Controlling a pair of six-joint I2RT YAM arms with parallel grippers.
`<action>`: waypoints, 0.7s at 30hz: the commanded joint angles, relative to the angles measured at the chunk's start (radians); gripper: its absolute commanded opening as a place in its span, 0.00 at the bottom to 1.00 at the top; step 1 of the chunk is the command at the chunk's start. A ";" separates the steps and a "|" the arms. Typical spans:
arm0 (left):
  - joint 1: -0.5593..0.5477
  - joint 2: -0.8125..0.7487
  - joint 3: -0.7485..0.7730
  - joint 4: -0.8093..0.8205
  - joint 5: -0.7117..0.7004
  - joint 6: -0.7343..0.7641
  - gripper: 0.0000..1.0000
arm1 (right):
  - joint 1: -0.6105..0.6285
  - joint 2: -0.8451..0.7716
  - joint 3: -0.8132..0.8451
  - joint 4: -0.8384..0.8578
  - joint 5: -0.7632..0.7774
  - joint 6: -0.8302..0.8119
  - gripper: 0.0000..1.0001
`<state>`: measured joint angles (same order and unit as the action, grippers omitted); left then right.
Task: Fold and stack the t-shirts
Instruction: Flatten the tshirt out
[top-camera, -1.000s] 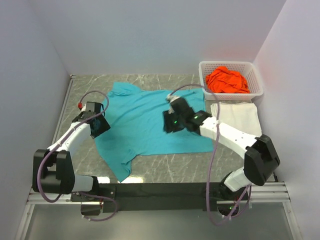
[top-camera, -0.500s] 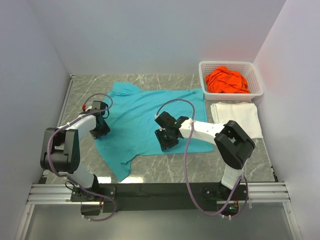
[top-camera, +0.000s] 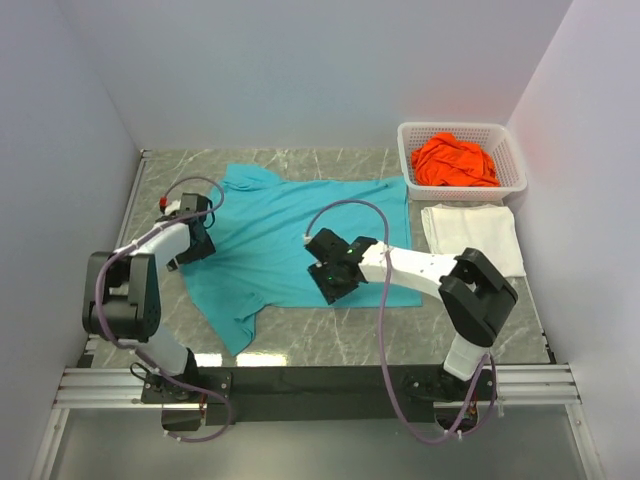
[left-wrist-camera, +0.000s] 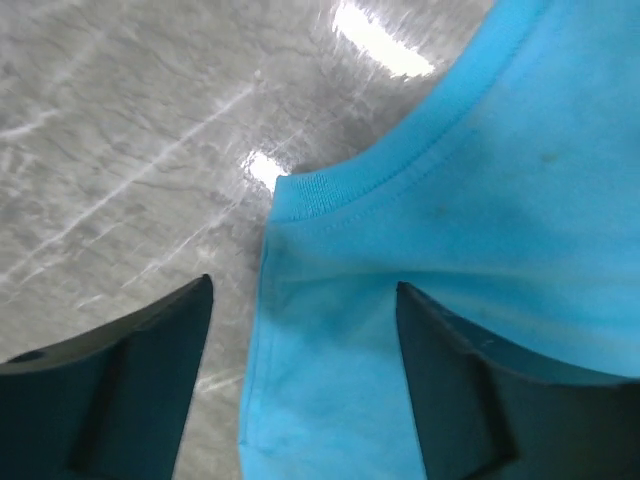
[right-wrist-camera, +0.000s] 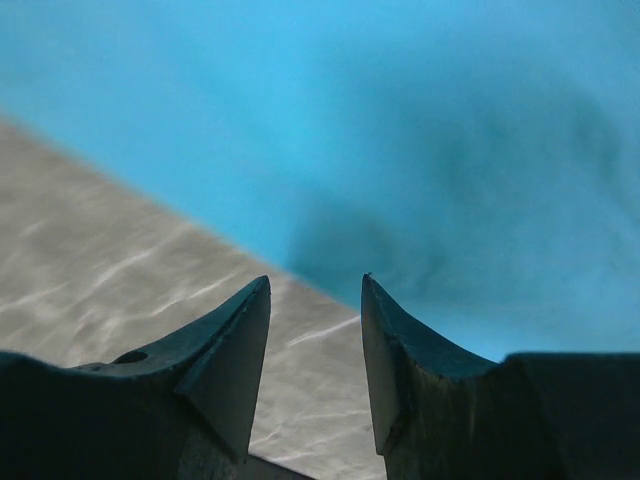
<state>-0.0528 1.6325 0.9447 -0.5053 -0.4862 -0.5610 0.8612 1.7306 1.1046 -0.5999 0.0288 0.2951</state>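
The teal t-shirt (top-camera: 290, 230) lies spread flat on the marble table. My left gripper (top-camera: 196, 243) is at its left edge, open; in the left wrist view (left-wrist-camera: 302, 285) the ribbed hem of the teal shirt (left-wrist-camera: 450, 230) lies just ahead of the fingertips (left-wrist-camera: 120, 390). My right gripper (top-camera: 333, 285) is low over the shirt's near hem, open with a narrow gap (right-wrist-camera: 315, 280), empty; the teal cloth (right-wrist-camera: 420, 130) edge is just ahead of the tips. The white t-shirt (top-camera: 470, 235) lies folded at the right. The orange t-shirt (top-camera: 455, 160) is bunched in the basket.
The white lattice basket (top-camera: 415, 130) stands at the back right corner, next to the right wall. Bare marble table (top-camera: 400, 335) shows in front of the teal shirt. Grey walls close in on the left, back and right.
My right gripper has moved nearer, from the shirt's middle down to its near hem. My left gripper has shifted slightly left at the shirt's left edge.
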 joint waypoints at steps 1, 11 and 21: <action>-0.004 -0.152 0.037 0.004 0.004 0.033 0.81 | 0.103 -0.079 0.104 0.077 -0.047 -0.118 0.48; -0.004 -0.542 -0.127 -0.004 0.106 -0.034 0.87 | 0.340 0.118 0.371 0.212 -0.095 -0.387 0.48; 0.016 -0.594 -0.221 0.093 0.006 -0.028 0.87 | 0.407 0.291 0.498 0.232 -0.058 -0.447 0.47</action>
<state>-0.0498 1.0508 0.7231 -0.4728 -0.4347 -0.5735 1.2549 2.0186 1.5539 -0.4049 -0.0635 -0.1158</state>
